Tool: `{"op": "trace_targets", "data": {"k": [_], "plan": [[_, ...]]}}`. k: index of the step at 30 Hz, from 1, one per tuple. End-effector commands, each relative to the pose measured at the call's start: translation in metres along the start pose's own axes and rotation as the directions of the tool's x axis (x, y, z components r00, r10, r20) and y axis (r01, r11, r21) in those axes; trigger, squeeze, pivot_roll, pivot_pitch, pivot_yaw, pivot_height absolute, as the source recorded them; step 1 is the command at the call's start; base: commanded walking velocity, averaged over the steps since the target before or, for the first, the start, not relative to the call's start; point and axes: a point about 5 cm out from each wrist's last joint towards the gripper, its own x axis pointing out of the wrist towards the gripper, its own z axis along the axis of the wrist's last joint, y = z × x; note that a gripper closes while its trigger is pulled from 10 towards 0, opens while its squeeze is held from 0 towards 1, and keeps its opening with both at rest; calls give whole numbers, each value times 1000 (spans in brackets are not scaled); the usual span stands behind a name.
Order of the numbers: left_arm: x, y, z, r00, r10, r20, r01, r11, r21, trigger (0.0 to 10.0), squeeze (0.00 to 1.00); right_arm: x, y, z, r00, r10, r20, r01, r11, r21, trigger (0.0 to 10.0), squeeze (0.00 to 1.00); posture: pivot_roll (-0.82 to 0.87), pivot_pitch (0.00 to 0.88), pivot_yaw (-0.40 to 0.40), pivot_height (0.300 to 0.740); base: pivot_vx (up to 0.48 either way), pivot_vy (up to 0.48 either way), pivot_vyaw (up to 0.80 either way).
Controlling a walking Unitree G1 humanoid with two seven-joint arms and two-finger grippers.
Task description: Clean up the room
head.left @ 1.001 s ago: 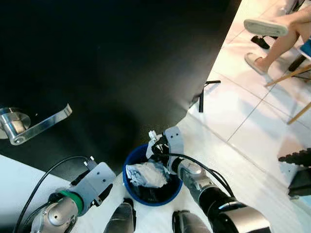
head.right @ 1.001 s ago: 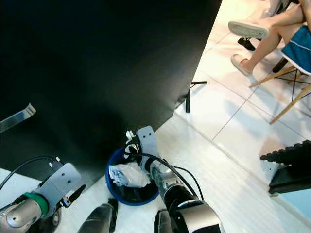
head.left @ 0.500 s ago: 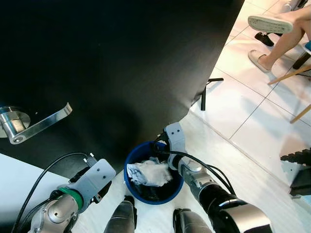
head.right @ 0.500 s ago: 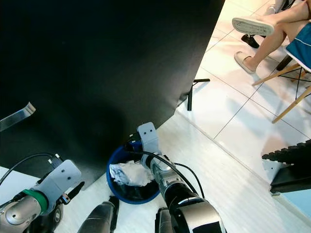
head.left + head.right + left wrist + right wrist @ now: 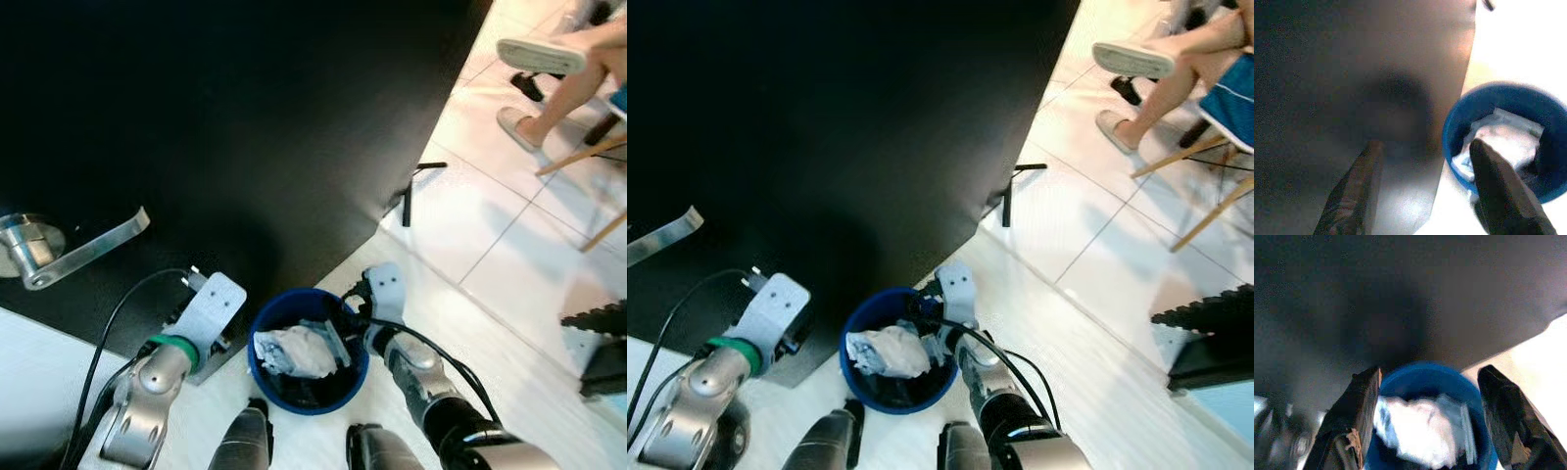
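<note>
A round blue bin (image 5: pixel 263 333) stands on the pale floor against a black door. Crumpled white paper (image 5: pixel 292 351) and a flat pale scrap (image 5: pixel 331 338) lie inside it. My right gripper (image 5: pixel 1430 377) hangs open by the bin's right rim (image 5: pixel 361 338), with nothing between its fingers (image 5: pixel 1352 421). The bin and its paper (image 5: pixel 1420 431) lie just beyond them. My left gripper (image 5: pixel 1425 147) is open too, held low at the bin's left side and facing the door's foot. Its wrist plate (image 5: pixel 214 305) stands beside the rim.
The black door (image 5: pixel 245 127) carries a silver lever handle (image 5: pixel 83 250). A black door stop (image 5: pixel 407 206) stands on the tiles. A seated person's legs and shoes (image 5: pixel 549 69) and wooden chair legs (image 5: pixel 588 157) are at the upper right. A dark object (image 5: pixel 600 348) sits at the right edge.
My right gripper moved from over the bin's far rim, where it held a small white bit, across to the right rim, empty. My left arm rose toward the bin's left side.
</note>
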Motion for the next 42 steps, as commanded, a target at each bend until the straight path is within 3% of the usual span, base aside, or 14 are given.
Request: {"op": "trace_targets", "data": {"k": [1,4,13,42], "plan": [[3,-7,-9,999,-18,-32,17,999,-30,10000,0,-5,-2,-1,998,-43,40,42,999,26,10000,0,80,63,68,740,0,0,0],[16,-16,-3,999,-33,-20,31,995,-94,10000,0,-8,-4,9,986,-105,126,104,994,18,10000,0,49,46,68,740,0,0,0],[32,-19,1,999,29,-22,-33,986,-161,10000,0,-2,-4,20,984,-81,161,81,997,11,10000,0,44,26,58,740,0,0,0],[38,-21,-9,996,76,-41,-83,975,-205,10000,0,-3,1,21,988,-43,146,41,999,19,10000,0,46,24,46,740,-33,0,0]]}}
